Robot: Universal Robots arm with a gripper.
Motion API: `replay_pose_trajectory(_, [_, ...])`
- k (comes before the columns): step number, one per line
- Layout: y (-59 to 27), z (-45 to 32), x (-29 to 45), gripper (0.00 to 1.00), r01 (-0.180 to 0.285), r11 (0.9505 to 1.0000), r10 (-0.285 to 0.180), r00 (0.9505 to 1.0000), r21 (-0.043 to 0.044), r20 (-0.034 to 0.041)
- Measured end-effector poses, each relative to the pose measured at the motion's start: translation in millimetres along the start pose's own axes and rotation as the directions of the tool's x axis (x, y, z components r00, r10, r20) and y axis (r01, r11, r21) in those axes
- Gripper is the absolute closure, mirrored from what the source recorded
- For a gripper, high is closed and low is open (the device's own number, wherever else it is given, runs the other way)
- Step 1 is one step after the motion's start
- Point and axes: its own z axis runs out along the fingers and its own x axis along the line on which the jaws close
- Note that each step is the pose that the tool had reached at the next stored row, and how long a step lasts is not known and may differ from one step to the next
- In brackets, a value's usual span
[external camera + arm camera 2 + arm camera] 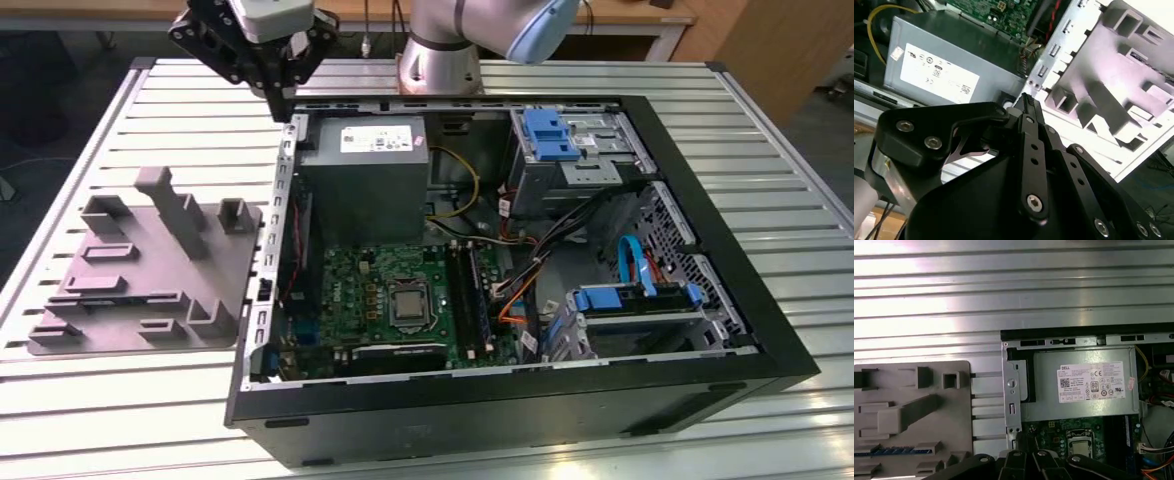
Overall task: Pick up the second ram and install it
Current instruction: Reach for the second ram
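A ram stick [889, 451] with a blue edge lies flat in a slot of the grey holder [909, 390], as the first wrist view shows. My gripper [280, 100] hangs above the back corner of the open computer case [694, 330], on the exterior view's left, between the holder [147, 270] and the power supply [363, 170]. Its fingers [1026, 107] meet at the tip with nothing between them. The long dark ram slots [463, 290] run beside the processor socket [404, 303] on the green motherboard [360, 280].
Blue drive brackets [547, 135] and loose cables [527, 270] fill the case on the exterior view's right. The case's metal side wall [283, 220] stands between holder and motherboard. Everything rests on a ribbed metal table [120, 400]. The arm's base [441, 50] stands behind the case.
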Motion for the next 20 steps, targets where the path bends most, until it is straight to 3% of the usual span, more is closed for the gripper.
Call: replay_pose_trajectory(20, [-4.9,1.2,62.8,0.90,0.000,1.0000,0.000,1.0000,-0.0003,0.0031])
